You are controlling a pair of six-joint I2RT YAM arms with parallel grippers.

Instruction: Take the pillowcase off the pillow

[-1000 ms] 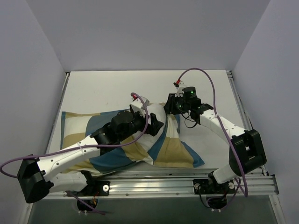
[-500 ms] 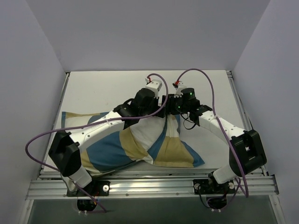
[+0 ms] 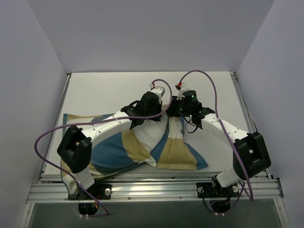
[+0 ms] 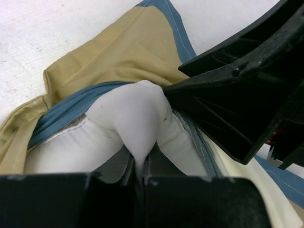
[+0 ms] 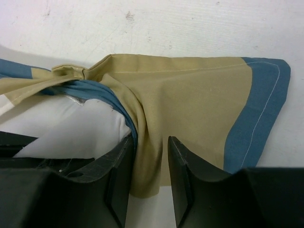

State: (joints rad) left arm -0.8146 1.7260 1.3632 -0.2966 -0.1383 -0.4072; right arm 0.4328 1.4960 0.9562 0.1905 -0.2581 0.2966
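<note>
I count one pillowcase and one pillow on the one white table, with two arms reaching in from the near edge. The checked case lies slumped across the near half of the table, from the left side to a flat blue-edged corner on the right, and most of the pillow is inside it. At the far, middle part of the bundle the case's mouth is bunched, and a single white corner of the pillow bulges out of it past the blue hem. My two grippers meet there, just beside each other. The left gripper has its jaws pressed together on the tip of that white corner, with only a thin pinch of pillow between them. The right gripper has its jaws a narrow way apart, and one fold of the tan cloth, next to the blue hem, runs down between them and fills the gap.
</note>
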